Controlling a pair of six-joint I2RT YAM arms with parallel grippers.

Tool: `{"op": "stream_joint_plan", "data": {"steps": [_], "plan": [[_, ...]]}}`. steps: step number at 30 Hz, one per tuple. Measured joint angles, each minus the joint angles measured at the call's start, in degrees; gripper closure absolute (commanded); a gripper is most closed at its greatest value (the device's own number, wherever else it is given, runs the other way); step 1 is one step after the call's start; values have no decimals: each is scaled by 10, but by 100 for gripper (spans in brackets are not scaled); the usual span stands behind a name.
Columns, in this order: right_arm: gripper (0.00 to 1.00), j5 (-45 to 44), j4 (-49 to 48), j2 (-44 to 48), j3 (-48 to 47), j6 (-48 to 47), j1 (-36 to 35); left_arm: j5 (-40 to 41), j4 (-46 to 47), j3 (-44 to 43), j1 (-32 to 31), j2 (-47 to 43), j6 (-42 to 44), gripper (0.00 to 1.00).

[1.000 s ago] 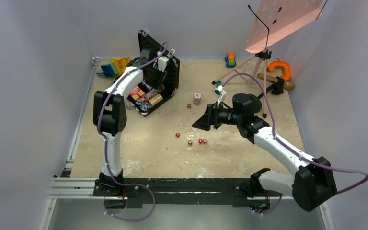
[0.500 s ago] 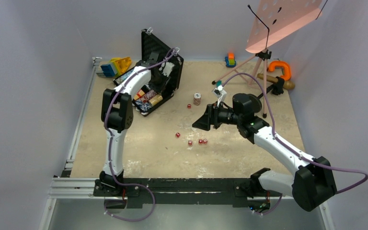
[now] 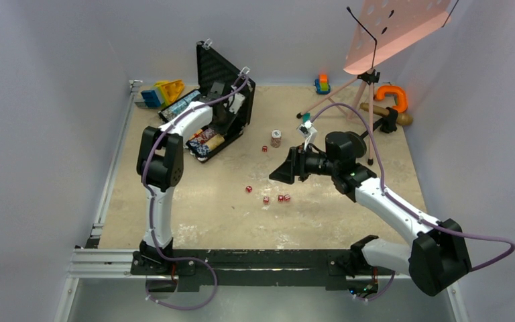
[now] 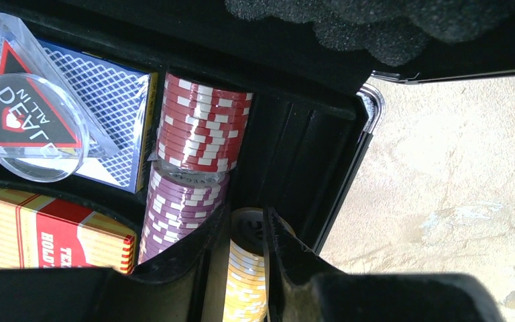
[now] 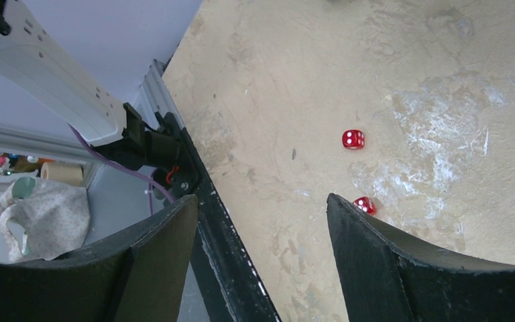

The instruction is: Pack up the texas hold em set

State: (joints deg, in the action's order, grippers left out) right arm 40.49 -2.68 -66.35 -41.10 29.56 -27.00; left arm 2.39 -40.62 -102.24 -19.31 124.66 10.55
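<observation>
Left wrist view shows the left fingers (image 4: 281, 258) resting nearly shut on top of a yellow chip stack (image 4: 245, 288) inside the open briefcase (image 4: 308, 154), close to its side wall, near the tabletop (image 3: 322, 221)'s far-left corner, while the right fingers (image 5: 375, 261), spread and empty, hang over the bare middle beside scattered red dice (image 5: 353, 139).

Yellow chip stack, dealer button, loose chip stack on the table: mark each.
yellow chip stack (image 4: 245, 282), left wrist view, striped side.
dealer button (image 4: 30, 127), left wrist view, clear face.
loose chip stack (image 3: 276, 139), top view, side.
</observation>
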Motion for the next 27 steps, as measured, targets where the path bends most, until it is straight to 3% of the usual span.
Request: {"op": "stream_joint_plan", "data": {"steps": [10, 21, 27], "plan": [[26, -3, 0, 12, 4, 0, 0, 12, 46, 56, -2, -33, 1, 73], [24, -37, 23, 31, 6, -11, 0, 10, 37, 56, 3, -49, -5, 46], [25, -49, 30, 36, 6, -16, 0, -4, 16, 58, 9, -87, -7, 38]]}}
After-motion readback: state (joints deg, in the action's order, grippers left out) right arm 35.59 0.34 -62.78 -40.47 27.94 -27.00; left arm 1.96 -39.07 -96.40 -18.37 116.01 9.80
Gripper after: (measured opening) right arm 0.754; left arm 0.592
